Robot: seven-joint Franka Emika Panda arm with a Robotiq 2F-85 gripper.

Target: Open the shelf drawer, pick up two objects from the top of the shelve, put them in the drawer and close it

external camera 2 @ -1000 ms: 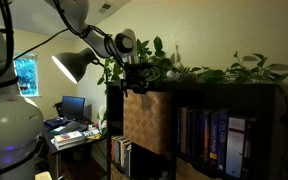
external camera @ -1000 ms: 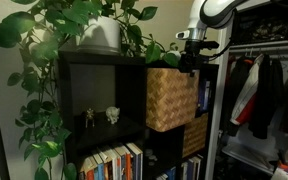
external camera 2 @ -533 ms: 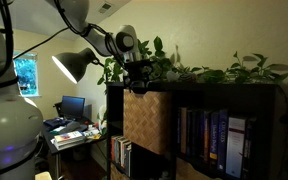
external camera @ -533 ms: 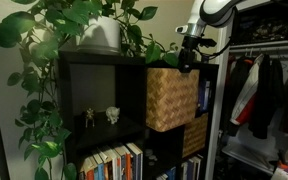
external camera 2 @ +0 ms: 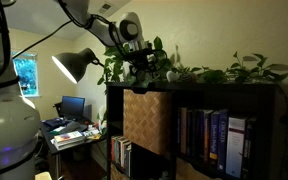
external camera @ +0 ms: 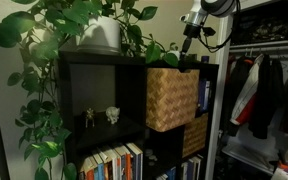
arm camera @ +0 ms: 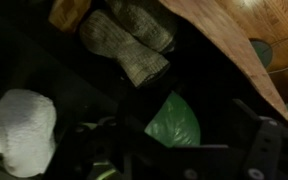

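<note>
The step in hand looks like the first pick. The cube-shaped drawer of tan woven wicker (external camera: 171, 98) already stands pulled forward from its upper compartment in the tall black cube shelf (external camera: 102, 85), its checkered front proud of the frame in both exterior views (external camera 2: 147, 120). Nothing seems to have been grasped yet.

The gripper (external camera 2: 144, 66) hangs above the shelf's top board, the counter (external camera 2: 224, 86), over the drawer's corner and among the trailing leaves of a green potted plant (external camera: 84, 20). In the dim wrist view its dark fingers (arm camera: 256, 150) appear spread wide with nothing pinched between them, though the gloom makes this less than certain.

Below the camera lie a pale, rounded, rough-textured object (arm camera: 22, 125) and a grey knitted item (arm camera: 129, 40), with a glossy green leaf (arm camera: 174, 118) nearest the middle.

The next move probably calls for centring over one of these, descending clear of the foliage, and closing firmly before carrying it across to the open drawer.
</note>
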